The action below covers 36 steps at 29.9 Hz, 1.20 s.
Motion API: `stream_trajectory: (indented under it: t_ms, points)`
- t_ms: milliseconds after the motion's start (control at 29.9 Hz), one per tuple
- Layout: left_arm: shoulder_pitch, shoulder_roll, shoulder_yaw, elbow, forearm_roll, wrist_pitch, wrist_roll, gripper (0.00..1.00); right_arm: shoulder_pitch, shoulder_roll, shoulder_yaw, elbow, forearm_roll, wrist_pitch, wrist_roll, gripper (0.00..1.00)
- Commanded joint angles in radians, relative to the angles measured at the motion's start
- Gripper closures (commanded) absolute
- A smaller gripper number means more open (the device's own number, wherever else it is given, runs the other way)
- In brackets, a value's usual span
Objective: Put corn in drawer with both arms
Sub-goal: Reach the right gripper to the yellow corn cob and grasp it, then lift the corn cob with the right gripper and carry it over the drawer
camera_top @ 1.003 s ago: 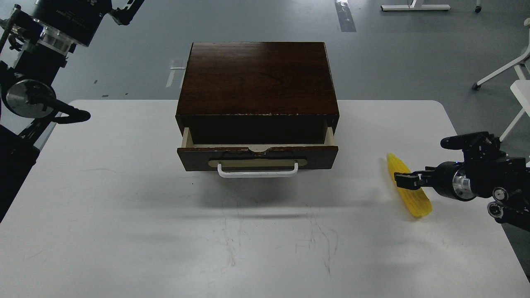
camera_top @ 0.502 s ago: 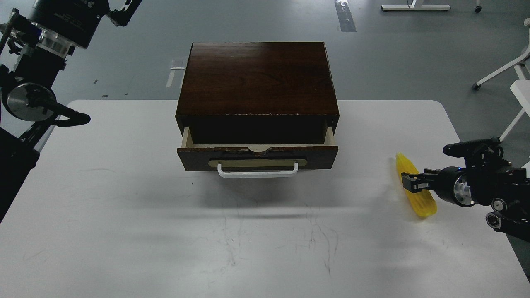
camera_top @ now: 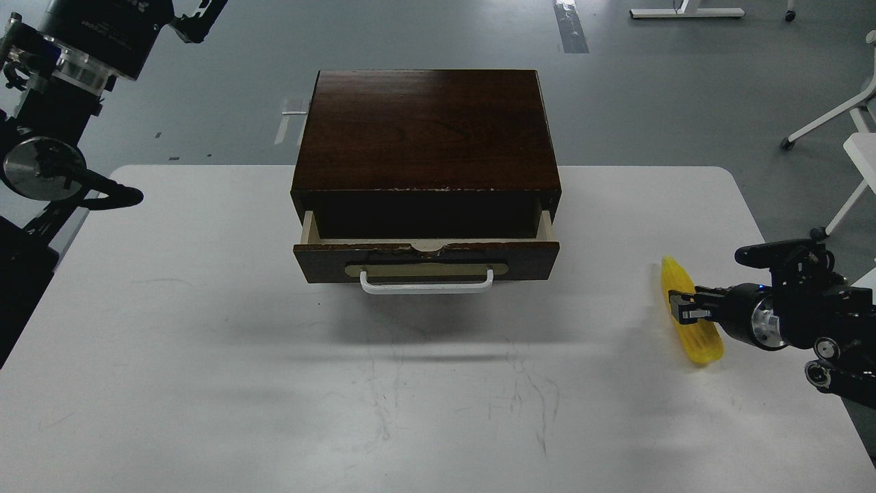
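The yellow corn [camera_top: 690,313] lies near the right edge of the white table [camera_top: 205,356], tip pointing away from me. My right gripper [camera_top: 684,305] comes in from the right, and its dark fingers are closed across the middle of the cob. The dark brown drawer [camera_top: 426,262], with a white bar handle [camera_top: 426,281], stands pulled out a little from the cabinet [camera_top: 424,130] at the table's middle back. Its inside is dark. My left gripper [camera_top: 198,15] is raised at the top left, far from the table and partly cut off by the view's edge.
A white chair frame [camera_top: 845,113] stands on the grey floor beyond the table's right side. The left arm's joints [camera_top: 41,168] hang over the table's left rim. The corn lies close to the table's right edge.
My right gripper has drawn back to the right and slightly toward me, and the corn has shifted with it. The left arm has edged slightly left. The drawer has not moved.
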Motion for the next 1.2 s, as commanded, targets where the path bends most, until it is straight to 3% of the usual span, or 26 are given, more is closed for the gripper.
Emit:
stream_trajectory:
  t_ms: [0,67,100,134,268,435,669,769,903,1037,1171]
  points:
    - [0.0,0.004,0.0,0.0,0.0,0.0,-0.005,0.02,0.0,-0.002,0.0,0.001,0.0,0.0,0.0,0.7]
    - [0.0,0.007,0.0,0.0,0.0,0.0,-0.003,0.02,0.0,-0.013,0.001,0.014,0.003,0.0,-0.001,0.91]
    - [0.0,0.007,0.0,0.0,0.0,0.0,-0.003,0.02,0.0,-0.013,0.001,0.014,0.003,0.0,-0.001,0.91]
    - [0.0,0.007,0.002,0.0,0.0,0.0,-0.003,0.02,0.001,-0.025,0.004,0.027,0.006,0.001,-0.001,0.99]
    - [-0.001,0.007,0.003,0.0,0.0,0.0,-0.002,0.02,0.023,-0.096,0.012,0.121,0.014,0.009,-0.018,1.0]
    - [-0.003,0.002,0.006,0.0,0.002,0.0,0.0,0.02,0.079,-0.235,0.015,0.239,0.02,0.014,-0.009,1.0]
    - [-0.006,0.007,0.005,-0.006,0.002,0.0,0.0,0.02,0.188,-0.32,0.081,0.396,0.025,0.014,0.014,1.0]
    - [-0.006,0.025,0.006,-0.006,0.002,0.0,0.0,0.02,0.288,-0.317,0.103,0.428,0.023,0.015,0.045,1.0]
    - [-0.006,0.044,0.008,-0.008,0.002,0.0,0.003,0.02,0.522,-0.187,0.098,0.394,0.011,0.105,0.165,1.0]
    - [-0.006,0.054,0.008,-0.009,0.002,0.0,0.003,0.02,0.635,-0.081,0.095,0.37,0.008,0.166,0.229,1.0]
    - [-0.006,0.068,0.008,-0.009,0.002,0.0,0.001,0.02,0.725,0.06,0.09,0.337,-0.052,0.218,0.347,1.0]
